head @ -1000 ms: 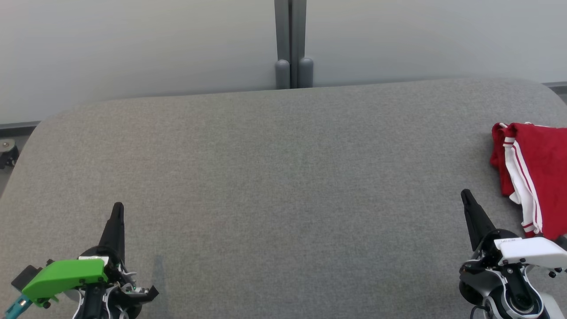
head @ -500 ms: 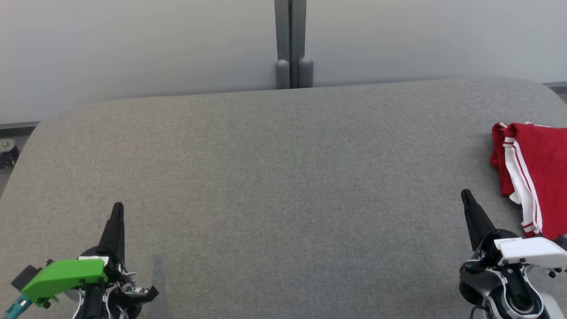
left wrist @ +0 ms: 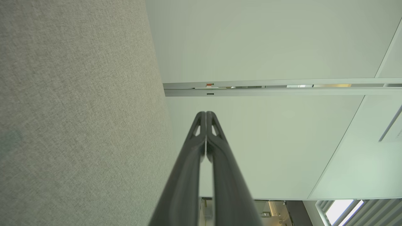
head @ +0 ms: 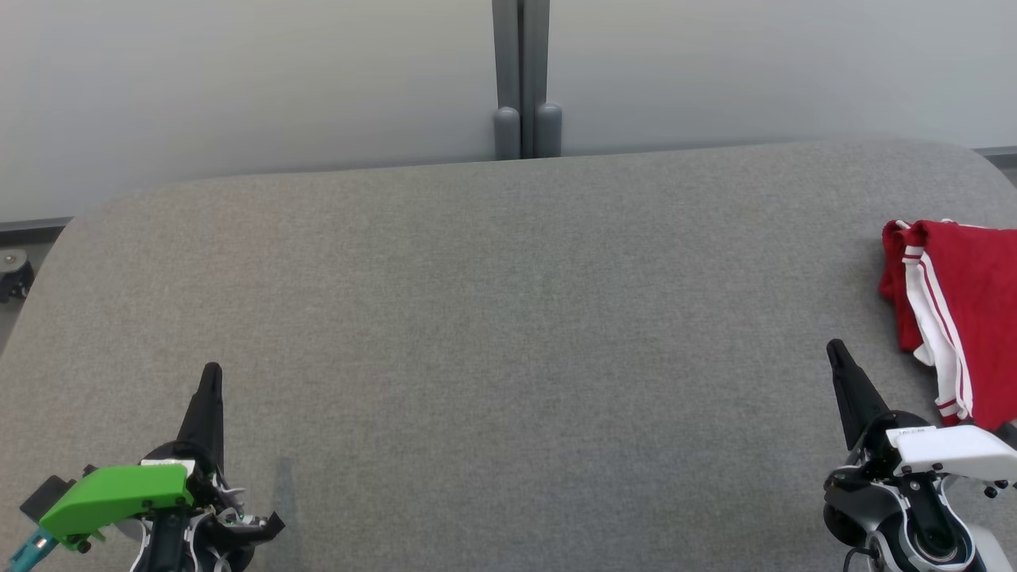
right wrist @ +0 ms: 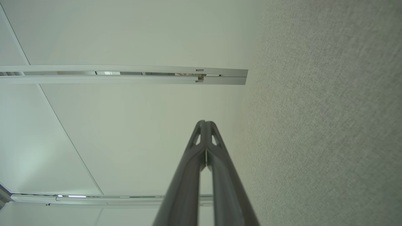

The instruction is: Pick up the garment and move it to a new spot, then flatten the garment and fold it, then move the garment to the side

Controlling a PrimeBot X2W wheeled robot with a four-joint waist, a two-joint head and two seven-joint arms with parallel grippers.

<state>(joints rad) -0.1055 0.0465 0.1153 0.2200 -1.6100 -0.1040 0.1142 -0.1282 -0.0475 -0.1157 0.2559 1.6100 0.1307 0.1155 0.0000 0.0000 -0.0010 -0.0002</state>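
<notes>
The garment [head: 969, 310] is red with white stripes and lies folded at the table's right edge, partly cut off by the frame in the head view. My right gripper [head: 834, 349] sits at the lower right, just left of and nearer than the garment, fingertips pressed together and holding nothing. My left gripper [head: 211, 372] rests at the lower left, far from the garment, also shut and empty. In the left wrist view the left gripper [left wrist: 206, 113] has its tips touching. The right gripper [right wrist: 204, 123] in the right wrist view looks the same.
The grey fabric table [head: 508, 318] has rounded far corners. Behind it stand pale partition panels joined by a grey post [head: 521, 79]. A caster wheel [head: 14, 270] sits on the floor at the far left.
</notes>
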